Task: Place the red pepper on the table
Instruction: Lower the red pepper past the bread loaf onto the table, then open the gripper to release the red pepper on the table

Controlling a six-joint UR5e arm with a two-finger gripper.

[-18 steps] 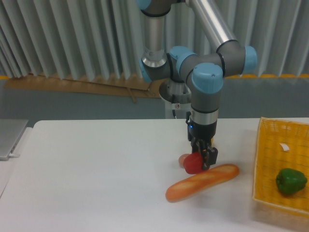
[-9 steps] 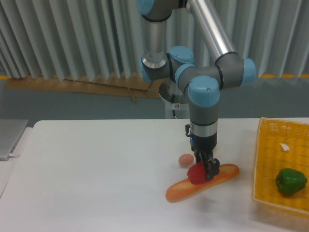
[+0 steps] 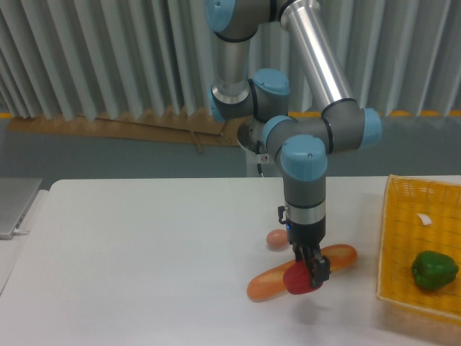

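The red pepper (image 3: 296, 280) is small, glossy and red. My gripper (image 3: 308, 277) is shut on it and holds it in front of the baguette, a little above the white table (image 3: 130, 274). A faint shadow lies on the table just below the pepper. The gripper's fingers point straight down. The pepper's stem is hidden.
A long baguette (image 3: 268, 282) lies on the table behind the pepper. A brown egg (image 3: 276, 238) lies just beyond it. A yellow wicker basket (image 3: 407, 238) at the right edge holds a green pepper (image 3: 433, 270). A grey laptop edge (image 3: 13, 205) shows at far left.
My gripper has carried the red pepper toward the camera and lower, from beside the egg, over the baguette, to the baguette's near side.
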